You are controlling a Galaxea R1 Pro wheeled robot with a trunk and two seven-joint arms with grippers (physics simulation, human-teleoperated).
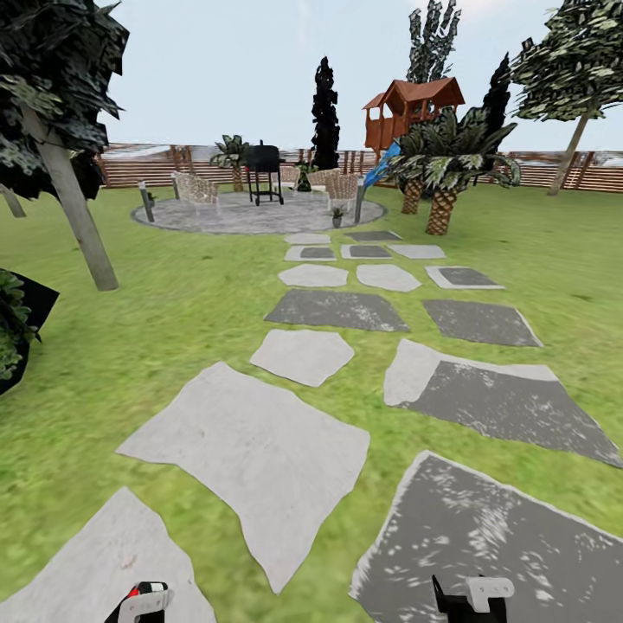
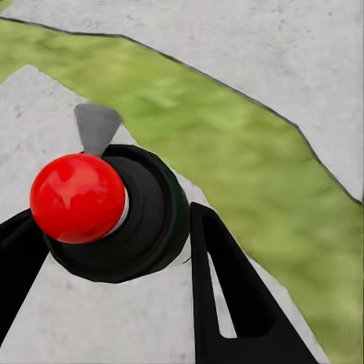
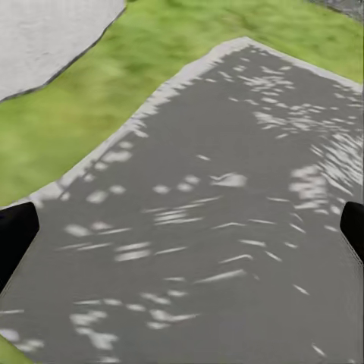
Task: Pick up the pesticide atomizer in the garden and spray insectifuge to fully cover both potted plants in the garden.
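In the left wrist view my left gripper (image 2: 111,218) is shut on the pesticide atomizer (image 2: 148,220). I see the atomizer end-on as a dark round top with a red ball on it, held above a pale stepping stone. The left gripper (image 1: 143,603) shows at the bottom edge of the head view, with a red spot beside it. My right gripper (image 3: 182,231) is open with nothing in it, its fingertips (image 3: 15,236) wide apart over a dark grey stone. Far ahead, one small potted plant (image 1: 337,215) stands at the near edge of the paved round (image 1: 251,216).
A path of flat stepping stones (image 1: 251,450) leads across the lawn to the paved round, which holds a black grill (image 1: 264,171) and wicker chairs (image 1: 197,188). A tree trunk (image 1: 78,216) stands left, palms (image 1: 443,186) right, with a wooden playhouse (image 1: 411,108) and the fence (image 1: 571,171) behind.
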